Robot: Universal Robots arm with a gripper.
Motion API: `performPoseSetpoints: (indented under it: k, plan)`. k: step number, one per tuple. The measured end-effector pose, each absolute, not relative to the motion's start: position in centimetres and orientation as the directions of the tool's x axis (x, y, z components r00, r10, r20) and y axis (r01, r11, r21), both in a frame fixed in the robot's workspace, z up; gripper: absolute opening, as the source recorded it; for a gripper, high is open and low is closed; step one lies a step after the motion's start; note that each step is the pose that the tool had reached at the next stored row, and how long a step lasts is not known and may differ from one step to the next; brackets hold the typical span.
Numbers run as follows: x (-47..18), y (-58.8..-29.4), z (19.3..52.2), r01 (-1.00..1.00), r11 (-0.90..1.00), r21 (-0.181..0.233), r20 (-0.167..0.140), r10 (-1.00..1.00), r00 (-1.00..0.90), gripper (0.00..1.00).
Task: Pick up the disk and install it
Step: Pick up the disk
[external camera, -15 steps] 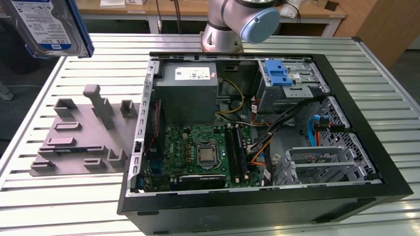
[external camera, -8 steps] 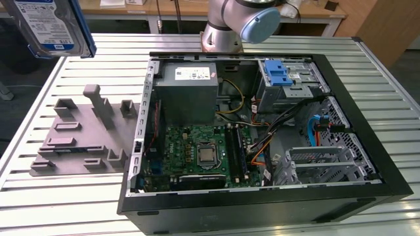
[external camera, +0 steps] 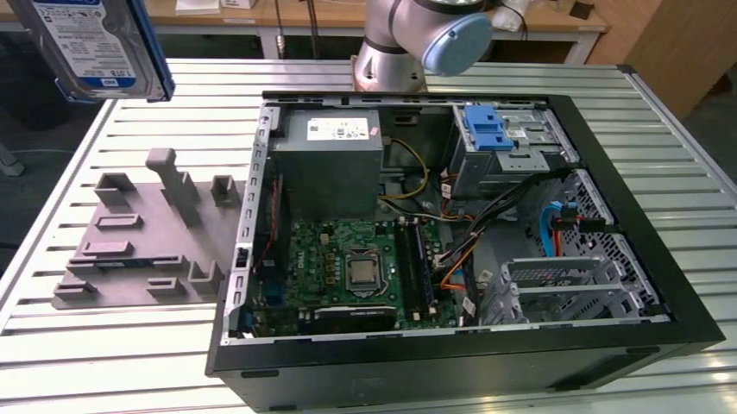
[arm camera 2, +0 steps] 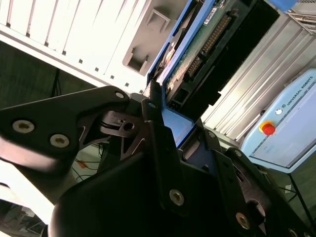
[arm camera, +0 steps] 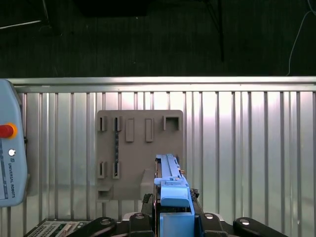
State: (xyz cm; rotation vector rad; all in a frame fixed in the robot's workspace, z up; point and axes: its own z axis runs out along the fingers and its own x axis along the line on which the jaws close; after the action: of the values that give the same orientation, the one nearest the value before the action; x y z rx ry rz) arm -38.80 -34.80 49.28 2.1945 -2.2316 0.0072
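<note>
Gripper [arm camera 2: 170,116]: I see the two black fingers [arm camera 2: 154,123] pressed in on the blue carrier frame from both sides, so the tool is nearly closed and the disk fills the gap between them.
Disk [external camera: 102,43]: it is in the grasp of the tool, lifted off the table and touching nothing else. Its label faces the exterior view. In the second wrist view its green circuit side [arm camera 2: 207,44] reaches out past the fingertips.
Disk edge [arm camera: 170,182]: in the first wrist view I look along the thin side, and the blue frame stands between the fingers of the gripper [arm camera: 171,197].
Grey fixture board [arm camera: 138,148]: it lies flat on the table beyond the tip of the held disk, apart from it.
Table [arm camera: 247,148]: slatted metal, lying past the tool.
Computer case [external camera: 645,259]: open, lying on the table well apart from the tool. Inside it I see the grey power supply box [external camera: 328,164], the green motherboard [external camera: 345,267] and a blue latch tab [external camera: 489,129].
Teach pendant [arm camera: 10,158]: at the table edge, off to one side of the tool.
</note>
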Motion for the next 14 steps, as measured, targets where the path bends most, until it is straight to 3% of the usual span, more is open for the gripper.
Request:
performPoseSetpoints:
  k: [14]
  plan:
    - [-36.5, -35.1, 49.3, -1.0, 0.017, 0.005, 0.012, -1.0, -0.017, 0.36]
